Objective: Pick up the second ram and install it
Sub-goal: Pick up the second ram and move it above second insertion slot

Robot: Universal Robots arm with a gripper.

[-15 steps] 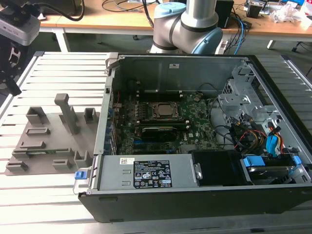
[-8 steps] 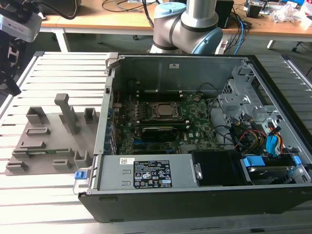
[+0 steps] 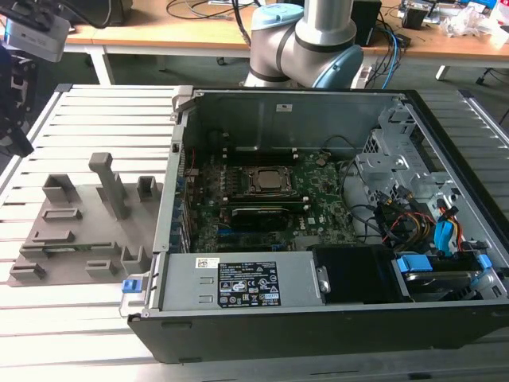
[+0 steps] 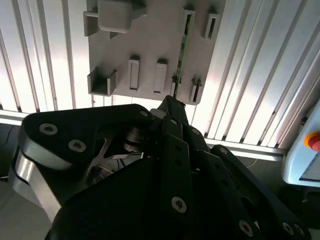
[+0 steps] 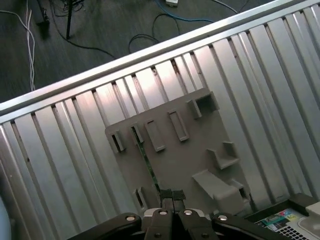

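- Claw (image 5: 172, 194), tips together, is hovering above the second ram (image 4: 181, 47).
- We are judging it light, stiff and fragile, best gripped by its flat faces at mid-length.

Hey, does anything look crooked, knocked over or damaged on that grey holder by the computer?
Nothing stands out. The second ram stands on edge, straight in the grey holder and its slots on the slatted table, with the gripper close to one end.
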